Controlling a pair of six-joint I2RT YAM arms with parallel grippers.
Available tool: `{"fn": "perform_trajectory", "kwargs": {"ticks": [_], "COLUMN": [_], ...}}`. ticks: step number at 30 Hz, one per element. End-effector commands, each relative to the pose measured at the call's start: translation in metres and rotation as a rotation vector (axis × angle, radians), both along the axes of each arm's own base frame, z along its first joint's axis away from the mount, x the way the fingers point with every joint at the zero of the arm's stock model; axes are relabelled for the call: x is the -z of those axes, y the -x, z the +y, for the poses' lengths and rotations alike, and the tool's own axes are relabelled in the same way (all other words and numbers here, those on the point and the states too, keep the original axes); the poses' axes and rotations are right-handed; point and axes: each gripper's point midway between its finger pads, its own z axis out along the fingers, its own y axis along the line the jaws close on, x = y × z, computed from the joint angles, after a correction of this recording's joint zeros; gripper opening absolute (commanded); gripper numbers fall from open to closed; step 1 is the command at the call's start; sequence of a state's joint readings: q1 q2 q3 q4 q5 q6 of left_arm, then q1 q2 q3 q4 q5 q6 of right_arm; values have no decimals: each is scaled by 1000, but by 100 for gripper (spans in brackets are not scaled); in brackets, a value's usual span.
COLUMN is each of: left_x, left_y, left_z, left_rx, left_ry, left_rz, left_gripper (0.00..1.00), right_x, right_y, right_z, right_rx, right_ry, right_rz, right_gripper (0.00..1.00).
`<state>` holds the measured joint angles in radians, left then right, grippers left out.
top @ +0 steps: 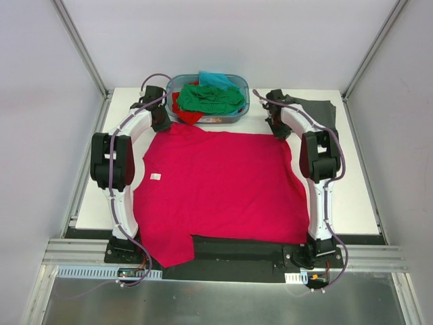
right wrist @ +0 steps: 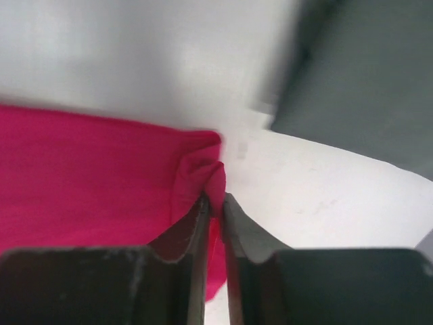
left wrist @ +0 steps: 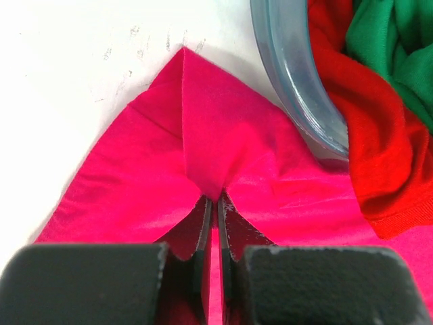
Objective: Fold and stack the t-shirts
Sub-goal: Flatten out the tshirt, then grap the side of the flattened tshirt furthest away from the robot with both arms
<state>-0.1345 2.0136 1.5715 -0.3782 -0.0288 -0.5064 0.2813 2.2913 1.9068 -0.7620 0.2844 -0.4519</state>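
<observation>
A large crimson-pink t-shirt with a small white tag lies spread over the white table. My left gripper is shut on its far left corner; the wrist view shows the cloth pinched into a ridge between the jaws. My right gripper is shut on the far right corner, with a bunch of the cloth held at the fingertips. A dark grey t-shirt lies at the far right. Green, red and teal t-shirts lie in the basket.
A blue-green plastic basket stands at the far middle of the table, its rim close to my left gripper. The pink shirt's near sleeve hangs over the table's front edge onto the black base. White walls enclose the table.
</observation>
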Motion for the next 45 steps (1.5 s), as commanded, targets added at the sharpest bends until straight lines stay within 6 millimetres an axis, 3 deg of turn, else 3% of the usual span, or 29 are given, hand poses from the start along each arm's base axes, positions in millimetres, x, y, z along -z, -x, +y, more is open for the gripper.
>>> {"fn": "perform_trajectory", "kwargs": {"ticks": [1, 4, 7, 13, 18, 29, 36, 43, 45], "left_x": [-27, -26, -26, -25, -27, -28, -31, -36, -38], "left_y": [-3, -3, -3, -3, -2, -1, -1, 1, 0], "left_z": [7, 7, 6, 4, 4, 4, -2, -2, -2], "left_rx": [-14, -13, -5, 0, 1, 3, 20, 23, 21], "left_ry": [11, 13, 19, 28, 28, 26, 54, 55, 57], "left_rz": [-63, -60, -59, -56, -60, -61, -62, -72, -78], "left_gripper": [0, 0, 0, 0, 0, 0, 0, 0, 0], "right_x": [-34, -41, -50, -51, -33, -7, 12, 21, 18], "right_y": [-10, -18, -19, -21, -19, -28, -17, -14, -14], "right_z": [-64, -89, -96, -64, -59, -74, -78, -77, -70], "right_rx": [93, 149, 183, 126, 173, 277, 265, 251, 233], "right_ry": [80, 107, 78, -111, -167, -263, -258, -284, -323], "right_rz": [-73, -101, -133, -145, -107, -74, -15, 17, 23], "right_gripper": [20, 41, 56, 59, 59, 56, 49, 33, 21]}}
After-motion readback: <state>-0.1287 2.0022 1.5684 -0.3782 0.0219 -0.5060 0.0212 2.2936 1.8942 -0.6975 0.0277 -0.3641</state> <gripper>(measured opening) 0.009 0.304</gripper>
